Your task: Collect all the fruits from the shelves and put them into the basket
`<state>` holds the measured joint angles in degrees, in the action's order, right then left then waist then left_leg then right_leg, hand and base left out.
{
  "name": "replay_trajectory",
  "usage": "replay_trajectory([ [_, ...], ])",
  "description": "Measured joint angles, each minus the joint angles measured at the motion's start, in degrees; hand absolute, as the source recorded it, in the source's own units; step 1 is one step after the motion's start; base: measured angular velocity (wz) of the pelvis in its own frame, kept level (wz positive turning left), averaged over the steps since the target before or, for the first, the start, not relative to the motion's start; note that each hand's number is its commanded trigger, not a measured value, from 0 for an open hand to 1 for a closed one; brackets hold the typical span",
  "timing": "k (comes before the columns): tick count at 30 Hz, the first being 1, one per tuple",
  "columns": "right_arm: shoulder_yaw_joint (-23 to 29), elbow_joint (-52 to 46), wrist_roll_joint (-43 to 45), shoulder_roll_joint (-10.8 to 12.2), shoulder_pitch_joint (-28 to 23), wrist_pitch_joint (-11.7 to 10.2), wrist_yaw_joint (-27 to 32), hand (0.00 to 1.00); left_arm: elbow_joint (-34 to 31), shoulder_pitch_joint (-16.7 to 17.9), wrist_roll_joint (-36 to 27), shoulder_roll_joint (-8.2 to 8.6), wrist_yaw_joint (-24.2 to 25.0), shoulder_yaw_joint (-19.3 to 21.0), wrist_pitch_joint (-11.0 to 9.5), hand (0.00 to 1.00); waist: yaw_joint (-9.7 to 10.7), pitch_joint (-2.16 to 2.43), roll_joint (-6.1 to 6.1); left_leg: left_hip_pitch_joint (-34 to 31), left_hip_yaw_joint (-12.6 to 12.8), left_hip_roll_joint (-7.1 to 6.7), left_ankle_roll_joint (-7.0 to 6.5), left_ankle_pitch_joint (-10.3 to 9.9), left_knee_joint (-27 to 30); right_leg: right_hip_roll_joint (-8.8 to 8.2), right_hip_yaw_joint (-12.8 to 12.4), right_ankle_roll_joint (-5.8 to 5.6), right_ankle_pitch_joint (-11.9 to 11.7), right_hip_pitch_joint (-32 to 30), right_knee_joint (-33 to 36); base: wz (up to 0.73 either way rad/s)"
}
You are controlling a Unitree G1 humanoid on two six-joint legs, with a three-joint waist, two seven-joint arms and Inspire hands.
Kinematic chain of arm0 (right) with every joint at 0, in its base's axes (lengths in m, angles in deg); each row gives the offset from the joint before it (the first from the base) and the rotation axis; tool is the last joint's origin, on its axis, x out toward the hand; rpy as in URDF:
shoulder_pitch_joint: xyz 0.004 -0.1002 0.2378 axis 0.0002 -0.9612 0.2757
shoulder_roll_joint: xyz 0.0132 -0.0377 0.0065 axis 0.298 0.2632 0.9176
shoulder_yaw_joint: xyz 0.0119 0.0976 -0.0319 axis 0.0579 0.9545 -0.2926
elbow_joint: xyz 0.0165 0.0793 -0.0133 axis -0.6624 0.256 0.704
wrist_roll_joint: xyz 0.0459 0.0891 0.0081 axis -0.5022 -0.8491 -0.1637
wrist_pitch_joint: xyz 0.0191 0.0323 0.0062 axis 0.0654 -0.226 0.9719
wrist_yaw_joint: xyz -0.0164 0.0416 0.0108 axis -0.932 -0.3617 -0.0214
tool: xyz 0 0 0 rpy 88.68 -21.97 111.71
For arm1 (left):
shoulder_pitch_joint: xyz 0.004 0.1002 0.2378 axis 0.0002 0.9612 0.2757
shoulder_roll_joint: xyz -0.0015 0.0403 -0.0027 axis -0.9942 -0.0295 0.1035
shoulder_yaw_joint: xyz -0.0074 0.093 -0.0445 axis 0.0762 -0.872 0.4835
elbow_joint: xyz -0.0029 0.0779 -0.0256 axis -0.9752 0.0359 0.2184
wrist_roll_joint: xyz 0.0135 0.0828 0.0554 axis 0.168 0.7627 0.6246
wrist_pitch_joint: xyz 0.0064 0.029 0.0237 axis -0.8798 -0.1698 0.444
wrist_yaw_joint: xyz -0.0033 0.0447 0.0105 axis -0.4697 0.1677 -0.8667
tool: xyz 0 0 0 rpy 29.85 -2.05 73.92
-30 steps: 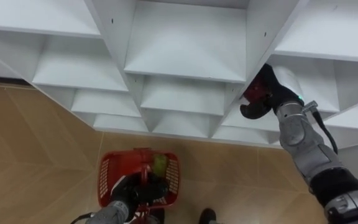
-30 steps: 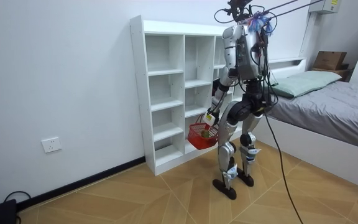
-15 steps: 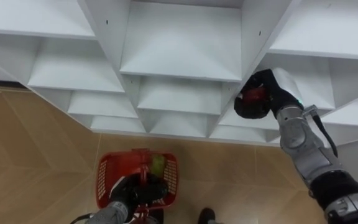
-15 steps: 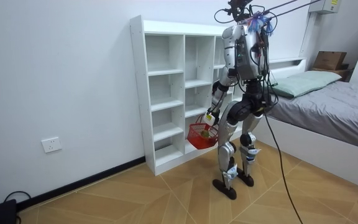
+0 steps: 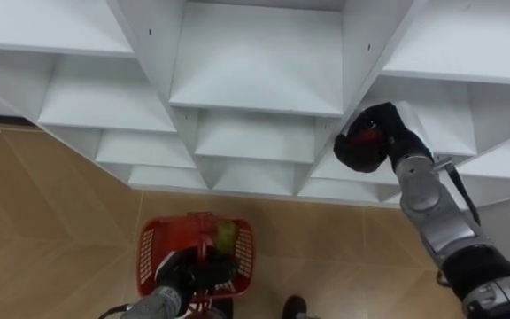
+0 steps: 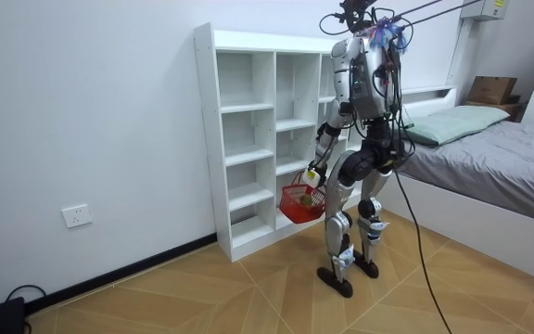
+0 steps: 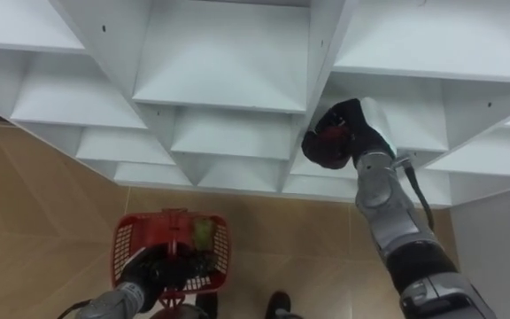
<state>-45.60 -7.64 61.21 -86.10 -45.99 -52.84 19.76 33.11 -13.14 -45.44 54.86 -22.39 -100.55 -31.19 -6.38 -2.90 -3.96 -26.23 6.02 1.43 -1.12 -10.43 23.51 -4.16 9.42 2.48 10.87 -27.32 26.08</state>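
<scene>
Room view: the robot stands upright facing the white shelf unit. In the left eye view, right of centre, the right hand has its fingers clenched around a red fruit at a shelf edge. At lower left, the left hand grips the red basket, which contains a green fruit.
</scene>
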Motion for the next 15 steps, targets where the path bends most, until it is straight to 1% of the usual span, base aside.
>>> replay_trajectory([
  [2, 0.0, -0.1, -0.94, 0.16, -0.16, 0.14, -0.48, 1.0, 0.0, -0.02, 0.02, -0.01, -0.07, 0.0, 0.0, 1.0, 0.1, 0.06, -0.03, -0.01, -0.12, 0.01, 0.0, 0.0, 0.11, -0.01, 0.06, 0.0, 0.0, 0.04, -0.01, 0.0],
  [5, 0.04, -1.01, -5.5, 0.38, -1.51, 0.35, -1.85, 1.0, -0.06, 0.05, -0.33, 0.03, -0.17, 0.05, 0.25, 1.0, 0.2, 0.37, -0.02, 0.07, -0.06, 0.04, 0.0, 0.0, 0.16, 0.01, 0.19, -0.01, -0.02, 0.24, -0.44, 0.0],
  [6, 0.04, -1.01, -8.17, 1.09, -2.44, 0.35, -2.43, 1.0, -0.13, 0.08, -0.44, 0.29, -0.45, 0.03, 0.44, 1.0, 0.32, 0.56, 0.03, 0.54, -0.12, 0.04, 0.0, 0.0, 0.09, 0.05, 0.17, -0.02, -0.04, 0.72, -0.48, 0.0],
  [7, 0.04, -1.03, -9.9, 2.22, -3.78, 0.34, -2.92, 1.0, -0.28, 0.26, -0.42, 0.4, -0.75, 0.09, 0.51, 1.0, 0.41, 0.95, 0.11, 1.18, -0.15, 0.04, 0.0, 0.0, -0.17, 0.09, 0.15, -0.03, -0.04, 1.37, -0.69, 0.0],
  [8, 0.04, -1.16, -10.74, 2.8, -4.57, 0.35, -3.21, 1.0, -0.48, 0.34, -0.43, 0.54, -1.03, 0.06, 0.53, 1.0, 0.48, 1.17, 0.18, 1.44, -0.21, 0.04, 0.0, 0.0, -0.26, 0.11, 0.15, -0.04, -0.05, 1.69, -0.9, 0.0],
  [10, -0.3, -3.05, -13.7, 4.62, -8.09, 0.4, -4.76, 1.0, -1.01, 0.38, -0.45, 1.09, -1.66, -0.11, 0.52, 1.0, 0.87, 1.55, 0.71, 2.67, -0.21, -0.02, 0.0, 0.0, -0.81, 0.14, 0.15, -0.17, -0.13, 3.0, -1.58, 0.0],
  [11, -0.64, -3.58, -13.76, 5.1, -8.81, 0.4, -4.92, 1.0, -1.23, 0.48, -0.45, 1.06, -1.73, -0.1, 0.52, 1.0, 1.22, 1.65, 0.85, 2.86, -0.21, -0.04, 0.0, 0.0, -0.94, 0.14, 0.18, -0.19, -0.15, 3.19, -1.71, 0.0],
  [12, -1.13, -4.39, -13.91, 5.89, -10.15, 0.4, -5.27, 1.0, -1.58, 0.64, -0.51, 0.97, -1.84, -0.1, 0.53, 1.0, 1.52, 1.95, 1.18, 3.0, -0.15, -0.03, -0.04, 0.02, -1.06, 0.17, 0.2, -0.29, -0.26, 3.41, -2.16, 0.0],
  [13, -1.27, -4.93, -14.36, 6.37, -11.3, 0.42, -5.64, 1.0, -2.19, 0.81, -0.6, 1.0, -2.3, -0.1, 0.54, 1.0, 1.83, 2.1, 1.41, 3.23, -0.1, -0.06, -0.14, 0.08, -1.26, 0.16, 0.12, -0.35, -0.42, 3.52, -2.31, -0.04],
  [15, -1.9, -4.89, -15.91, 6.59, -12.74, 0.44, -6.07, 1.0, -2.43, 0.87, -1.62, 1.0, -2.86, -0.11, 0.54, 1.0, 2.15, 2.12, 1.47, 3.97, 0.24, -0.1, -0.26, 0.17, -1.7, 0.09, -0.04, -0.41, -0.51, 4.02, -2.42, -0.03],
])
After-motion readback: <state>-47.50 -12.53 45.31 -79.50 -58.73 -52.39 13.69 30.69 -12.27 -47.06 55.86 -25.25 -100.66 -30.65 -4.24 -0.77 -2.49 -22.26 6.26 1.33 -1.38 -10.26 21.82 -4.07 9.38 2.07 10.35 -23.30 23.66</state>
